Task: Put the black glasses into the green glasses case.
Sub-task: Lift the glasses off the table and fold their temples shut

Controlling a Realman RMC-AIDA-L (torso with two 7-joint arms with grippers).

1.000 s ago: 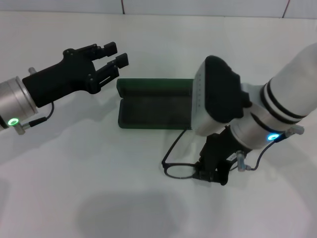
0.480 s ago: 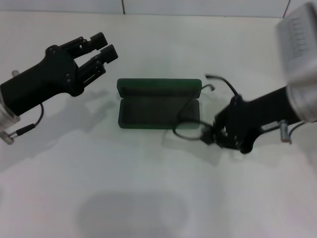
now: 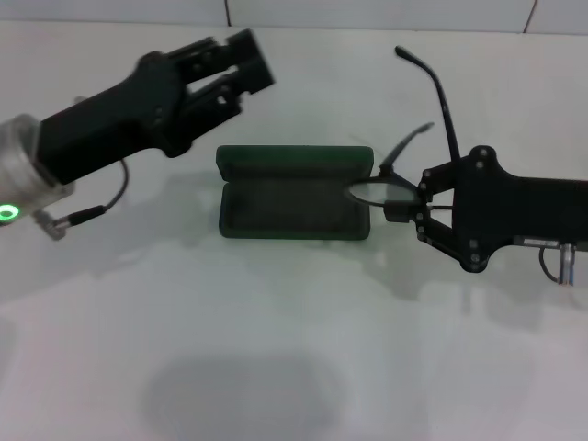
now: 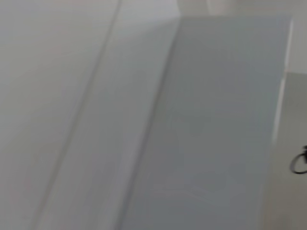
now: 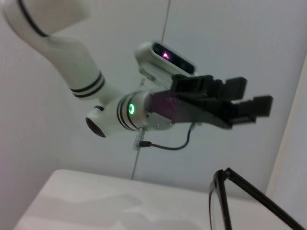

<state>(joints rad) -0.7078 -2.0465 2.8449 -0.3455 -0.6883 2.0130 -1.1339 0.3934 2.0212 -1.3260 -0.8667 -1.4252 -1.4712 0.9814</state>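
Right gripper (image 3: 397, 209): black, reaching in level from the robot's right side, its body lying roughly horizontal above the white table (image 3: 276, 367) and its tips pointing toward the robot's left; the fingers are clamped on the black glasses (image 3: 404, 175) at the front of the frame. Black glasses: held clear of the table, one clear lens hanging over the right-hand end of the green glasses case (image 3: 294, 204), the two slim temple arms rising up and away toward the far side, one nearly upright with its curved tip highest. The right wrist view shows part of the same frame (image 5: 225, 201) close to that camera, a rim and one temple in outline. Green glasses case: dark green, lying open on the table near the middle of the head view, the lined tray toward the robot and the hinged lid standing along its far edge; the tray holds nothing. Left gripper (image 3: 241, 62): black, raised beyond the left end of the case, its arm slanting up from the robot's left and the tips aimed toward the far right; the fingers stand apart and hold nothing. The right wrist view shows this gripper (image 5: 249, 103) from the side, fingers parted, on its white forearm with a green light. Far back: a pale wall (image 3: 367, 11) behind the table edge.
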